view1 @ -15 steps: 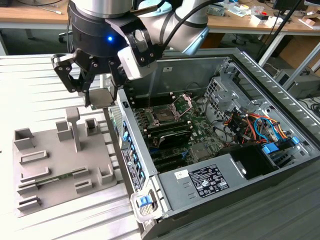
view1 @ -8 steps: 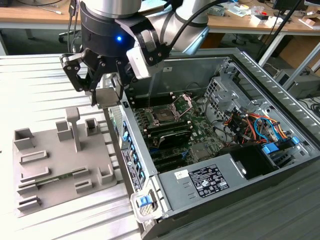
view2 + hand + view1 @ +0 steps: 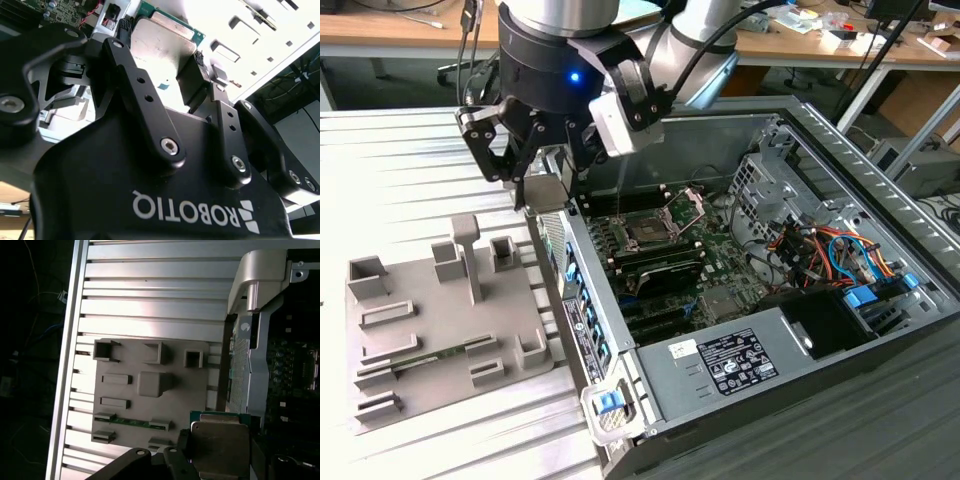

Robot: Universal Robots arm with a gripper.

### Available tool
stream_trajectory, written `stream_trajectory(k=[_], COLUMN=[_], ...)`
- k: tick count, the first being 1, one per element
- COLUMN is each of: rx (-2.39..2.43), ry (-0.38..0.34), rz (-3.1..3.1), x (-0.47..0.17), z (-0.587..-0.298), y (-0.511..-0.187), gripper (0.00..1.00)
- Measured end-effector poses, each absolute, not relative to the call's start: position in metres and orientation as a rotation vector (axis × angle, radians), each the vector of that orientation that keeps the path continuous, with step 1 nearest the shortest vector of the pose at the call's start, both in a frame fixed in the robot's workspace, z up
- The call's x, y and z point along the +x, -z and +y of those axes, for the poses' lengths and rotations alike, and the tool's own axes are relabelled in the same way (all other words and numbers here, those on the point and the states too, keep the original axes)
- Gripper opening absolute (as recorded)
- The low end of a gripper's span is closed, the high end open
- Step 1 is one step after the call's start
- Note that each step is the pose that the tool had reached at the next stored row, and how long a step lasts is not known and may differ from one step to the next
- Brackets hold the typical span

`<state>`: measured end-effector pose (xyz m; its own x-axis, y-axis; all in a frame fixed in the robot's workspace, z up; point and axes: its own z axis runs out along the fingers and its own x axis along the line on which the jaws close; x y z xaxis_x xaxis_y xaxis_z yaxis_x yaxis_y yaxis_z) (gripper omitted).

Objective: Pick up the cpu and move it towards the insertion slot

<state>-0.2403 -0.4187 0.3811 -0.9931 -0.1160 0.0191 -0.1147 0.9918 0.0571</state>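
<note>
Gripper carries the cpu above the case edge.

The gripper (image 3: 542, 185) is clamped on the cpu (image 3: 162, 47), its fingers (image 3: 192, 75) pressing opposite edges of the silvery chip. It hangs over the computer case's wall (image 3: 570, 300), between the grey fixture plate (image 3: 440, 330) and the motherboard. The insertion slot (image 3: 650, 230) lies toward the exterior view's right, its load plate raised. Readable print is left aside.

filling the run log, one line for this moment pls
gripper: shut on small flat silvery cpu | cpu: lifted, above case edge | square metal-framed insertion slot: load plate open, empty | grey fixture plate: left behind
</note>
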Motion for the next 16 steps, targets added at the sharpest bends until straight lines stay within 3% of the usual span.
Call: stream_trajectory(k=[16], rx=[0.180], ry=[0.088], rz=[-3.109], x=[-0.212], z=[-0.419], y=[-0.381], gripper=[0.55])
